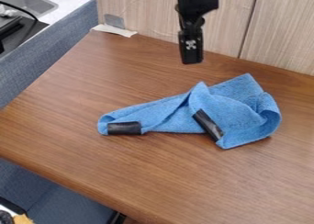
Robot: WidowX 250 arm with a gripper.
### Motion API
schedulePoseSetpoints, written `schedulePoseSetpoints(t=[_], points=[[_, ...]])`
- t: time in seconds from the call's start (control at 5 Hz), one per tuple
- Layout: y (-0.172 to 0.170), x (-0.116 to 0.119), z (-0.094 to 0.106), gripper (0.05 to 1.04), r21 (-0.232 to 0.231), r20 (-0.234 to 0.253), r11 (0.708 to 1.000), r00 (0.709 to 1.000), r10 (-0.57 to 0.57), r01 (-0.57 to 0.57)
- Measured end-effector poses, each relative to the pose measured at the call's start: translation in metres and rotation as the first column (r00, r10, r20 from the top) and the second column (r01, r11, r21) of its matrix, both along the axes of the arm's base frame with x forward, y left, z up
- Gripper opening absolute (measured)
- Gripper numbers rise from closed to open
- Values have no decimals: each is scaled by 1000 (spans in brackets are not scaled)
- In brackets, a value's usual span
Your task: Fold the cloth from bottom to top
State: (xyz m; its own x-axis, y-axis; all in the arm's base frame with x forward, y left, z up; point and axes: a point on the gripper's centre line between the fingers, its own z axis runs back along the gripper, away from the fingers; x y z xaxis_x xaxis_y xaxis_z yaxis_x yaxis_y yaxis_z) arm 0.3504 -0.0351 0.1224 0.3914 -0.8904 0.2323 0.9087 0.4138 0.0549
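Here, a crumpled blue cloth lies below the gripper, likely raised for clearance; spread or closed, unclear

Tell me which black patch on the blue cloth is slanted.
The right-hand patch in the camera view: it slants steeply down to the right, while the left-hand patch lies nearly level at the left end of the cloth.

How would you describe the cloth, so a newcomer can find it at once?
Find the brown table, then look below the black gripper in the picture. The cloth lies there, loosely bunched. Unlike the flat pale strip at the table's far left corner, it is blue and carries two black patches.
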Motion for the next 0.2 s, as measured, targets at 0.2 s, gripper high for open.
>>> schedulePoseSetpoints(t=[0.2], points=[[1, 0, 1, 1001, 1, 3, 1000, 1000, 3, -3]])
